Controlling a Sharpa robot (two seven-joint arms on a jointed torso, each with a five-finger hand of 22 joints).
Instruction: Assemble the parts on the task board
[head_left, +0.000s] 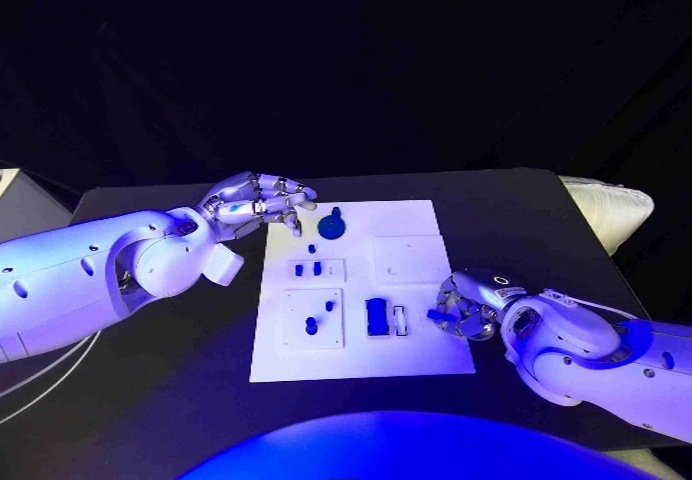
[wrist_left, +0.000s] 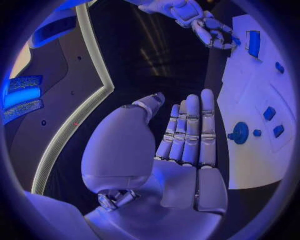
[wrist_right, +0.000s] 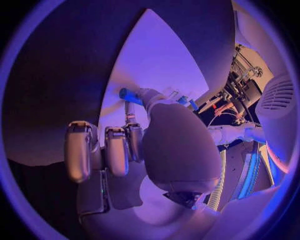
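Board (head_left: 418, 355) lies at tabletop (head_left: 173, 390) centre, blue parts spread on it: round part (head_left: 332, 226) at 12 o'clock, block (head_left: 376, 316) at 5 | left hand (head_left: 260, 200) held at 11 o'clock corner, fingers apart, nothing grasped | right hand (head_left: 464, 305) at 4 o'clock edge, small blue part (wrist_right: 130, 93) pinched.

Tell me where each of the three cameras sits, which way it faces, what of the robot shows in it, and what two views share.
Head view: on the robot's head, looking down at the task board; both arms show, left hand, right hand.
Left wrist view: behind the left hand, facing across the table.
Right wrist view: behind the right hand, which pinches a blue part.
Shared: the left wrist view also shows the board and the right hand.
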